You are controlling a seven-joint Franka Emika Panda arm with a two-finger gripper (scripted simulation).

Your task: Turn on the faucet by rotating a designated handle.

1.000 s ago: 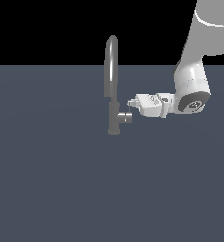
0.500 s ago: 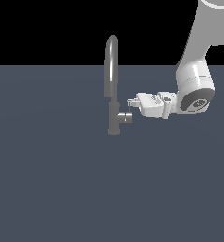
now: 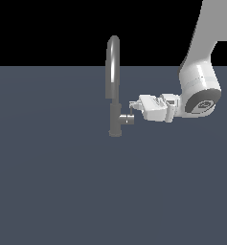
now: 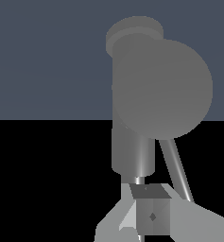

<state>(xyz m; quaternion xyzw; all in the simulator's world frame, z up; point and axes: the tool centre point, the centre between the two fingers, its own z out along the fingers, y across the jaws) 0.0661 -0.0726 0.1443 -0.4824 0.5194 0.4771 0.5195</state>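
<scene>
Faucet is standing mid-table; handle is sticking out toward the exterior view's right; gripper is coming in horizontally, likely to lever the pin around; fingers sitting at the handle, but can't tell if they're gripping.

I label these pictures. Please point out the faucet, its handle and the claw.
faucet (image 3: 113, 72): exterior view, on the arched spout.
handle (image 3: 127, 119): exterior view, on the side stub.
claw (image 3: 132, 108): exterior view, between the fingertips.
</scene>
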